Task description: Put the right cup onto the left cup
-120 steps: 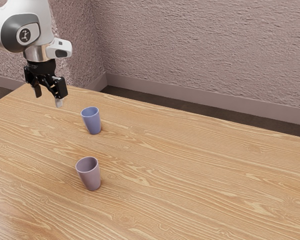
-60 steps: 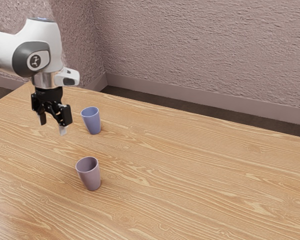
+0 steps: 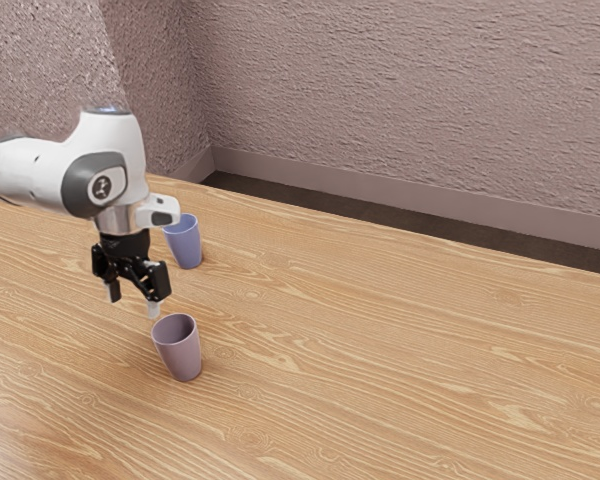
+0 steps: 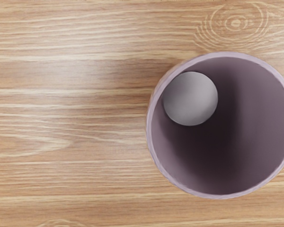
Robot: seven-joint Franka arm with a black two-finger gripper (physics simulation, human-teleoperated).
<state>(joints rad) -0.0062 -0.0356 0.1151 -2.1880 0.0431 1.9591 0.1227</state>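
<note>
Gripper: mine (image 3: 133,304), pointed down above the table (image 3: 400,360); fingers (image 3: 153,309) wide apart, nothing between them.
Purple cup: the right cup (image 3: 183,352), upright on the table, near my fingertips and toward the exterior view's right of them; not in my grip.
Cup interior: open mouth toward my wrist camera; round grey patch (image 4: 190,98) noted inside.
Blue cup: the left cup (image 3: 185,245), upright on the table, apart from the purple one; rim partly hidden by my hand.
Stacking: none; each cup stands separately.
Background: rough wall (image 3: 410,100) beyond the table.
</note>
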